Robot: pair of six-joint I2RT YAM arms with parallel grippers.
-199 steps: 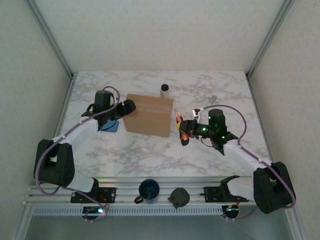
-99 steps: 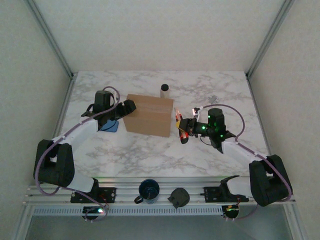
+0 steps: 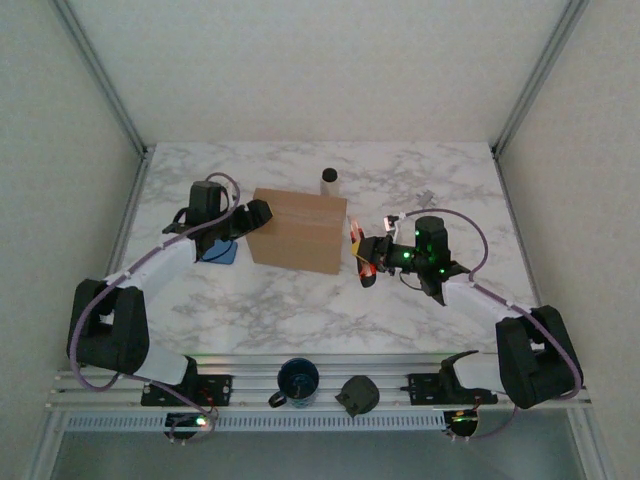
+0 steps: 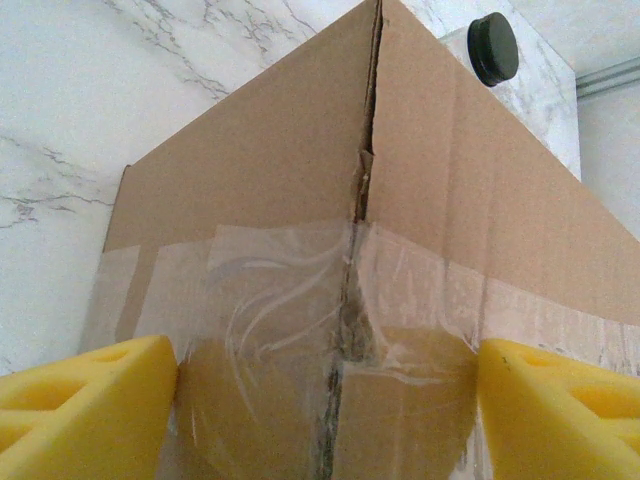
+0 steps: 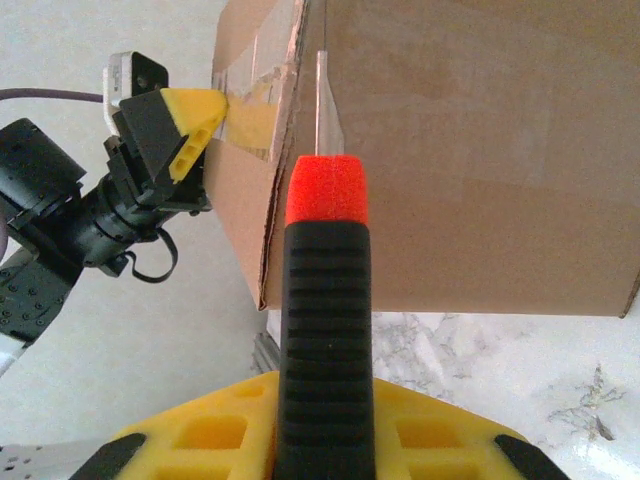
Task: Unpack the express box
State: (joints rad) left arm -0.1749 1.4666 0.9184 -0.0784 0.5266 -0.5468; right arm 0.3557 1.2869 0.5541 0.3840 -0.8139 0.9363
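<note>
The plain brown cardboard express box [image 3: 298,230] sits mid-desk [image 3: 440,180]. The left gripper [image 3: 257,214] is spread across its taped left end. The right gripper [image 3: 372,258], pinching a black-handled, orange-collared knife [image 5: 325,300], points the blade at the right end.

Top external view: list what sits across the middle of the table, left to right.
From the left: blue object → left end effector → express box → right end effector, shut on the knife. The bottle behind the box is left out, since it overlaps the box.

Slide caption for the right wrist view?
Right gripper holds a knife, blade aimed at the taped express box; left gripper at its far end.
</note>
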